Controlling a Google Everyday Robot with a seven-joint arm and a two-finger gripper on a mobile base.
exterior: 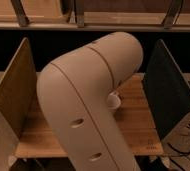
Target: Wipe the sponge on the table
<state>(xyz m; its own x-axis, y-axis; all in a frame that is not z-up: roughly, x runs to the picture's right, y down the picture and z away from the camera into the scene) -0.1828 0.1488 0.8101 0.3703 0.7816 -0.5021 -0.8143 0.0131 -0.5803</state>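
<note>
Hand and sponge hidden behind arm (85, 107), over table (137, 122)

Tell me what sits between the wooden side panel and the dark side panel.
In the camera view, the robot's bent beige arm fills that stretch, over the table, hiding much of it. Neither the claw nor the sponge is in view.

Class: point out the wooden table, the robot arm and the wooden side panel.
table (138, 125), camera view, bare planks right of the arm.
robot arm (83, 95), camera view, its elbow shell.
wooden side panel (15, 90), camera view, its inner face.
The gripper is out of sight, as is the sponge.
</note>
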